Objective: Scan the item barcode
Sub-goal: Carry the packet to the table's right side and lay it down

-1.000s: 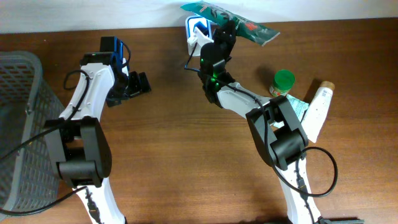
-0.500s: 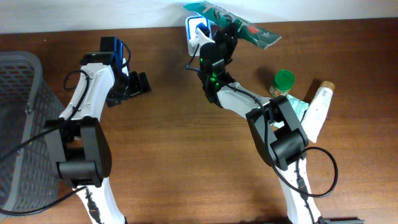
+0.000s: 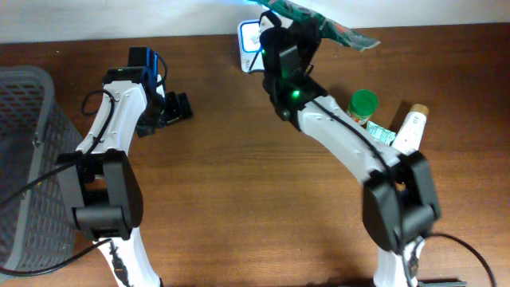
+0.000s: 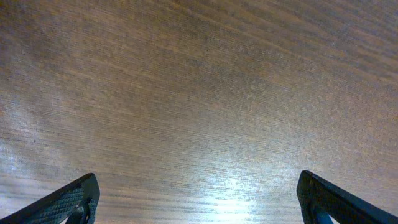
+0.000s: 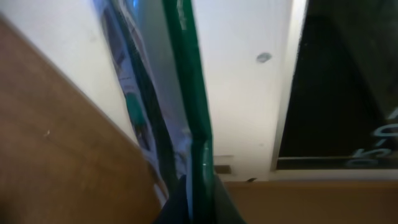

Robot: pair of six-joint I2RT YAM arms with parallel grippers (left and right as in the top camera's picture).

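The green packet [image 3: 343, 33] is pinched in the right gripper [image 3: 288, 30], just beside the scanner [image 3: 249, 36] at the table's [image 3: 239, 175] back edge. It is being lifted away from the scanner. The left gripper [image 3: 182, 108] is spread and empty.

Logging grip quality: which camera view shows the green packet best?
Overhead: the green packet shows its printed face and outline, pinched in the right gripper. The right wrist view sees only its thin edge, very close. The left wrist view shows just bare table, no packet.
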